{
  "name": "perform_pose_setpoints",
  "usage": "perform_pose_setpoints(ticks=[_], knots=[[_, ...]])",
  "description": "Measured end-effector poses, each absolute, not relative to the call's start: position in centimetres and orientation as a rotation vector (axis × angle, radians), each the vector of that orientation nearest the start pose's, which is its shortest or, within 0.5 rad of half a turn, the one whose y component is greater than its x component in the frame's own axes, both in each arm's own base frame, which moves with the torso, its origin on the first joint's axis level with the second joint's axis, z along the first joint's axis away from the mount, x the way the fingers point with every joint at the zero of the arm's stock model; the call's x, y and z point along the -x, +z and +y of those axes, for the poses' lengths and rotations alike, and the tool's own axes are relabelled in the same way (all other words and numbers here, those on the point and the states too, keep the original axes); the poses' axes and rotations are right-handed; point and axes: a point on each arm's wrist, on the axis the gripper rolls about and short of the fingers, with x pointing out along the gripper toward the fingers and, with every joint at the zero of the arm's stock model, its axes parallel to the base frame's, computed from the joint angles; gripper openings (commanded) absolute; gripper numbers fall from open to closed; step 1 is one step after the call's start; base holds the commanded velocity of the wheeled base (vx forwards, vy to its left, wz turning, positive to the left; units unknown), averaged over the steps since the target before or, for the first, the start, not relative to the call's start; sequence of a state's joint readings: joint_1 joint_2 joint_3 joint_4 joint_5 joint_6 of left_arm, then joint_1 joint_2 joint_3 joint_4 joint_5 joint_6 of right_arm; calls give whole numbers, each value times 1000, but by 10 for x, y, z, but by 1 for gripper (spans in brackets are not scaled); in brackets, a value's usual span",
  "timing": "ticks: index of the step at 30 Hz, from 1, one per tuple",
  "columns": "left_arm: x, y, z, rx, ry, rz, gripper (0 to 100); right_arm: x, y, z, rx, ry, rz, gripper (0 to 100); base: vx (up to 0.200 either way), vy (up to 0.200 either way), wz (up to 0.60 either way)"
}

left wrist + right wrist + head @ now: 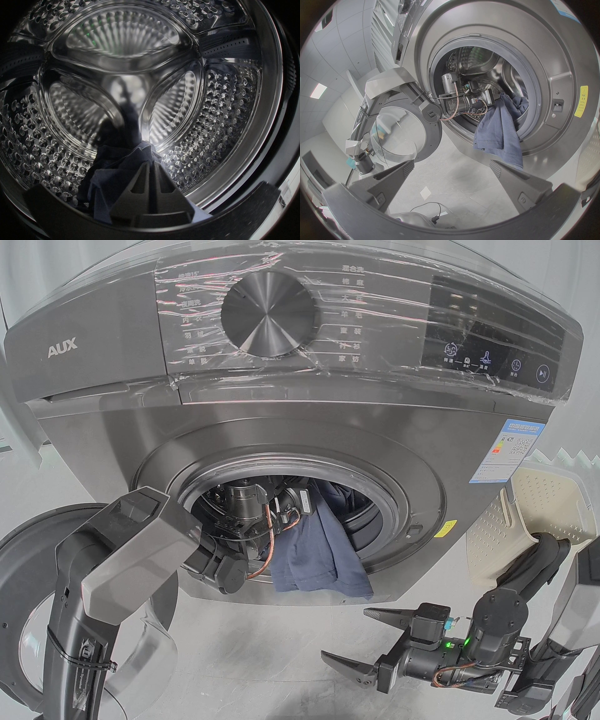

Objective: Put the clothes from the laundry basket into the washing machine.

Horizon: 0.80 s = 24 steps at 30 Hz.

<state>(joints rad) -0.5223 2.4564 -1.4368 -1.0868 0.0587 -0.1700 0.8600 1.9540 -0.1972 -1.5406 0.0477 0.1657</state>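
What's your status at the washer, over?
Left gripper inside drum, shut on navy garment. Right gripper open, low outside. Garment half out, draped over door rim.

Grey floor [262,646], ceiling light panel [318,90]

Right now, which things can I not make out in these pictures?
- Cream perforated plastic laundry basket: head view, its own wall hides the inside.
- Dark blue cloth garment: left wrist view, the left gripper covers its near part.
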Motion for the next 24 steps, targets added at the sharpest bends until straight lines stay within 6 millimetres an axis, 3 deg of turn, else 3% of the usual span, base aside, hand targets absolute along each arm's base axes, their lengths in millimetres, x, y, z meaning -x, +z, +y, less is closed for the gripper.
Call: perform_pose_setpoints(ticks=[1,9,19,24], knots=[[-426,87,-243,186,-465,-26,100,-165,71,193,-65,884,279,100,0,0,0],[-421,78,-241,178,-471,17,100,-164,71,194,-65,888,280,100,0,0,0],[-376,54,-248,125,-593,198,100,-163,71,195,-65,892,280,100,0,0,0],[-367,50,-254,114,-619,220,100,-163,71,196,-65,895,279,100,0,0,0]])
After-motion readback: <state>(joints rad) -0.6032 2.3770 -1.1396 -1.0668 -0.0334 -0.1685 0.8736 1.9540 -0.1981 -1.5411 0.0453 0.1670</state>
